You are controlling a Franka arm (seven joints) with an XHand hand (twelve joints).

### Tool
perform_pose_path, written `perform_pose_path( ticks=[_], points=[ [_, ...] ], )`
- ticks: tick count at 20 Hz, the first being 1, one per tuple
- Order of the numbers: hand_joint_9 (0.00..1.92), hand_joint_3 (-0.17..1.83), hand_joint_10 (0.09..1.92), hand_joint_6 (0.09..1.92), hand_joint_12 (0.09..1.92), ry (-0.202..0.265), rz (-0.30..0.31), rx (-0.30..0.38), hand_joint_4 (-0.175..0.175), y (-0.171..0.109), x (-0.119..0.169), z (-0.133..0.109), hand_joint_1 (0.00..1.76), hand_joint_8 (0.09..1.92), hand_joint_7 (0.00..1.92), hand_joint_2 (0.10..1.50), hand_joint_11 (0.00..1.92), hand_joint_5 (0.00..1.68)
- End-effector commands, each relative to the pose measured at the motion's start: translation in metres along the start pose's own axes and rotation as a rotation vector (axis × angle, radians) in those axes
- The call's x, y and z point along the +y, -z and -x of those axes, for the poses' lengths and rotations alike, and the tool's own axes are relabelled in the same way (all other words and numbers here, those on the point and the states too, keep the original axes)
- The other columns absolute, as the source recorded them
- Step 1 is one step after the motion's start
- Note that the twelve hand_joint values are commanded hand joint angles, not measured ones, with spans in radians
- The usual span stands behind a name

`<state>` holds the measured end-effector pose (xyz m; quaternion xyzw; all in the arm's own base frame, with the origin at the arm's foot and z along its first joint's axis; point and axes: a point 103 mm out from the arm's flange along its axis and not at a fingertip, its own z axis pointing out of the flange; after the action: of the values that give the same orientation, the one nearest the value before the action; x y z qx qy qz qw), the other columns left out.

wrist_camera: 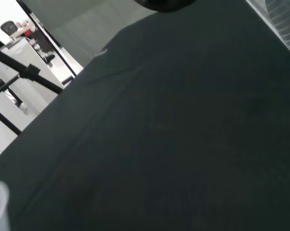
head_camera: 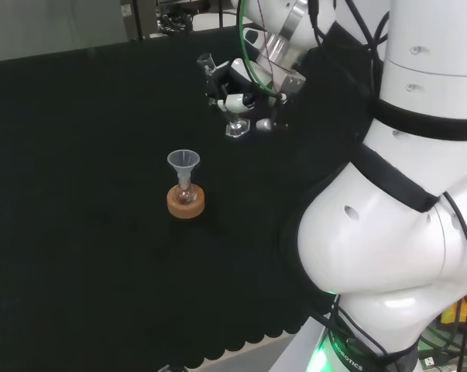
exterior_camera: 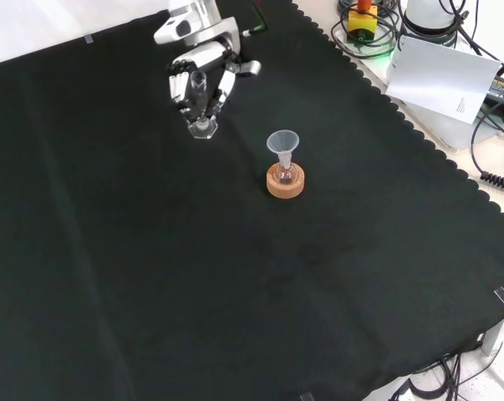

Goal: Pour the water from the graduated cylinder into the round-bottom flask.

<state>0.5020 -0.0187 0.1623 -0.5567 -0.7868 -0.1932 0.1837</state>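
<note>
From behind and above the arm's base we look over its links at the cloth (head_camera: 78,232). From the front we look down on it. Both views share the flask (head_camera: 186,194) and hand (exterior_camera: 200,83). At the wrist we skim close over the cloth.

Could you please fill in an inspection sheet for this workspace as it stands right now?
Surface: black cloth with a scalloped edge, bare apart from the job's things.
Job's things: graduated cylinder upright in the hand, its clear foot low over the cloth; round-bottom flask on a cork ring with a funnel in its neck.
Clutter: nothing seen on the cloth.
Hand: hand curled round the cylinder.
Cables: black cables off the cloth at the front view's right; green cable along the arm.
Surroundings: white sheet beside the bench.
</note>
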Motion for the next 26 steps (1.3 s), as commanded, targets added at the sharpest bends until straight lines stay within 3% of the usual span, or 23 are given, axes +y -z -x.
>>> perform_pose_path(
  ticks=[1,5,12,20,26],
  points=[
    [1.41,0.00,0.09,0.88,0.75,-0.030,-0.055,-0.076,-0.175,0.022,-0.059,-0.008,1.27,0.86,1.08,1.07,1.23,1.06],
    [1.42,0.00,0.09,0.88,0.75,-0.037,-0.113,-0.119,-0.175,0.026,-0.083,-0.017,1.27,0.86,1.08,1.07,1.23,1.06],
    [1.42,0.00,0.09,0.87,0.75,-0.032,-0.255,-0.254,-0.175,0.017,-0.118,-0.034,1.28,0.86,1.09,1.07,1.23,1.07],
    [1.43,0.00,0.09,0.86,0.75,-0.029,-0.434,-0.392,-0.175,0.007,-0.121,-0.035,1.28,0.85,1.09,1.07,1.24,1.07],
    [1.43,0.00,0.09,0.86,0.75,-0.040,-0.518,-0.483,-0.175,0.004,-0.114,-0.040,1.28,0.85,1.09,1.07,1.24,1.07]
  ],
)
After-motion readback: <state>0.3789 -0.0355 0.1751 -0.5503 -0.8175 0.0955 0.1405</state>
